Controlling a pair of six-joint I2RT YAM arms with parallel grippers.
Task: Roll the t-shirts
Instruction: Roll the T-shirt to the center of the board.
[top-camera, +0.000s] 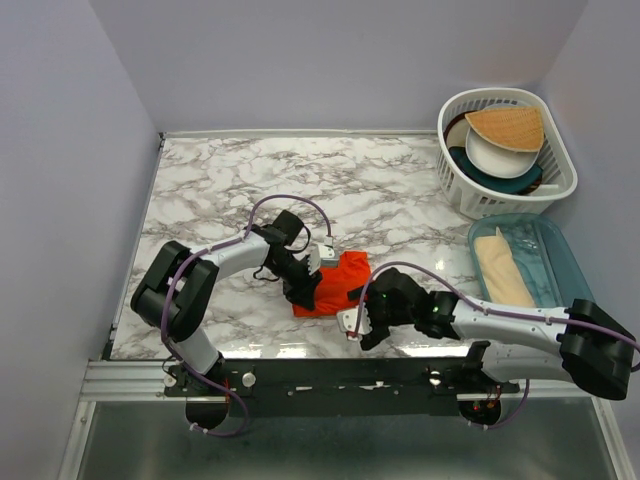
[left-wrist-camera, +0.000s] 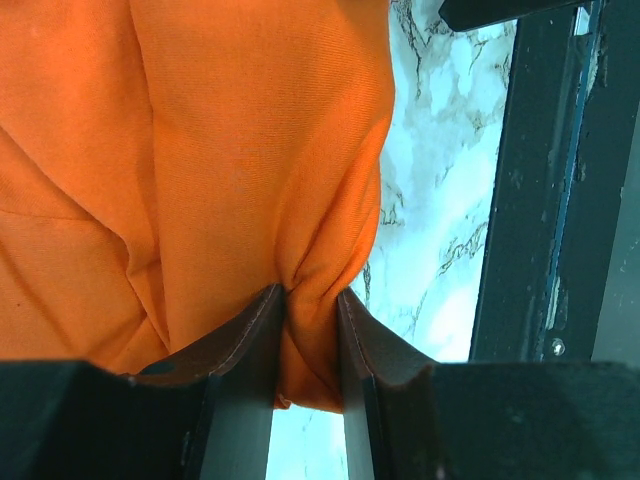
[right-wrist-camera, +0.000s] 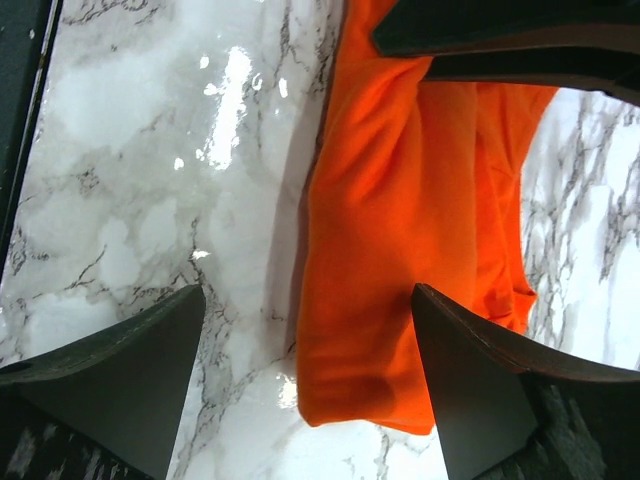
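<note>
The orange-red t-shirt (top-camera: 336, 285) lies bunched into a small folded bundle on the marble table near its front edge. My left gripper (top-camera: 305, 290) is at the bundle's left side and is shut on a pinched fold of the t-shirt (left-wrist-camera: 312, 310). My right gripper (top-camera: 358, 322) is open just in front of the bundle's right part; in the right wrist view the t-shirt (right-wrist-camera: 400, 250) hangs as a thick fold between the spread fingers (right-wrist-camera: 470, 390), touching neither clearly.
A white laundry basket (top-camera: 560, 170) with dishes and a tan cloth stands at the back right. A clear blue bin (top-camera: 565, 265) with a cream cloth stands at the right. The black front rail (top-camera: 330, 375) runs close below the grippers.
</note>
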